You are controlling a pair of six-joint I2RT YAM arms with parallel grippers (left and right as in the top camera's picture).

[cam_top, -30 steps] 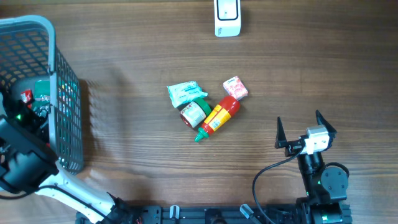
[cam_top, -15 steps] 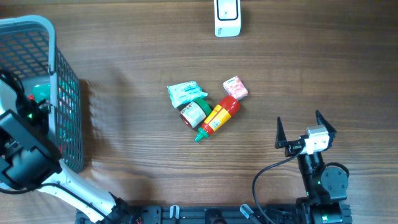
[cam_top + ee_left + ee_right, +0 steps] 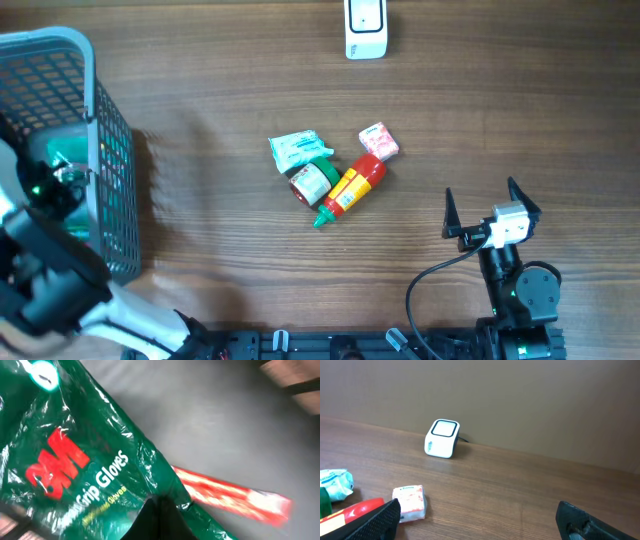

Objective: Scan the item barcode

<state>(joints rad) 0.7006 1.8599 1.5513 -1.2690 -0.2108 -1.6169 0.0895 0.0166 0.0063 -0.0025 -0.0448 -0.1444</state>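
A dark wood-grain table [image 3: 250,250] is being used as the work surface, with a grey plastic mesh basket [image 3: 110,160] being kept at its left edge and a small white box-shaped barcode scanner [image 3: 365,25] at the far edge, well apart from the basket. The left claw [image 3: 159,520] is being held clenched inside the basket, and the crinkled film of a glossy green gloves packet with red lettering [image 3: 90,460] appears to be pinched in it. A thin red-and-white wrapped item [image 3: 225,492] is being left lying on the basket floor behind the packet. The right claw [image 3: 480,190] is being held released and empty near the right front of the table. No barcode is being shown on the packet's visible face, so its place cannot be told. By this judgement the packet is best being raised slowly and straight up, since only thin film is being gripped and the mesh wall could be snagged. It should then be carried above the heap of a red squeeze bottle with a green cap [image 3: 352,186] and other small goods at mid-table, with the hidden face being turned towards the scanner's window.
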